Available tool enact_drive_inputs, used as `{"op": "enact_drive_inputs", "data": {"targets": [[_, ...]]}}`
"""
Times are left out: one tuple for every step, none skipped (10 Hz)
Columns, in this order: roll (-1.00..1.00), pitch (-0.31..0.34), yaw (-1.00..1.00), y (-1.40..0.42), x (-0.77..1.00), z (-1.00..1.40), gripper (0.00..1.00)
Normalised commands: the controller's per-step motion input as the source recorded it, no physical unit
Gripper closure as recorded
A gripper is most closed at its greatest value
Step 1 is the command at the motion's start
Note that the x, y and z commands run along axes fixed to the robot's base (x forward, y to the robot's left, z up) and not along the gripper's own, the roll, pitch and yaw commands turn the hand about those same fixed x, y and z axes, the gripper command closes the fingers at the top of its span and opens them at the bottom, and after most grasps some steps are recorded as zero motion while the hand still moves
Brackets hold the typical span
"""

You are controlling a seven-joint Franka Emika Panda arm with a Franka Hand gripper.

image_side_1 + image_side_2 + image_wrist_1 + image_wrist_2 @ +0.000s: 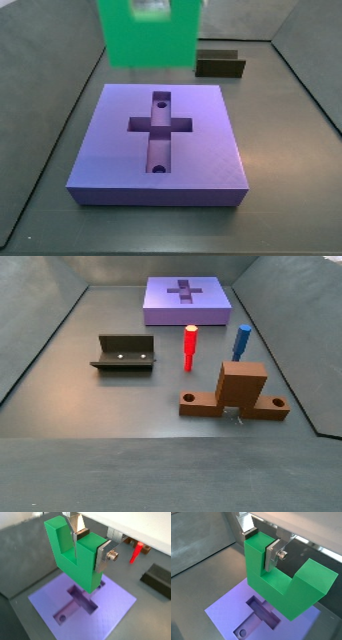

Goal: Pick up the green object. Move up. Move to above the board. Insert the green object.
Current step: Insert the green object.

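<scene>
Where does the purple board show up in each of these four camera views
Wrist view: the board lies under the green object, which the hand holds.
Wrist view: the board is again below the held green object.
Side view: the board fills the middle, with the green object above its far end.
Side view: the board sits far back; the green object is not in view.
Shared landmark: the cross-shaped recess.
</scene>
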Motion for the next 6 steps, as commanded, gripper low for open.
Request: {"op": "enact_drive_inputs", "data": {"targets": [[0.02,-0.059,0.20,-0.02,0.47,-1.00,1.00],[0.00,-0.049,0.18,0.11,0.44,-0.87,1.00],[0.07,-0.020,0.07,0.08,0.46,-0.75,1.00],[0.15,0.000,-0.16,0.00,0.27,-0.77,1.00],[0.16,0.000,-0.30,-0.12,0.06,-0.67,1.00],[0.13,0.014,-0.43,-0.15,0.00,-0.48,1.00]]}}
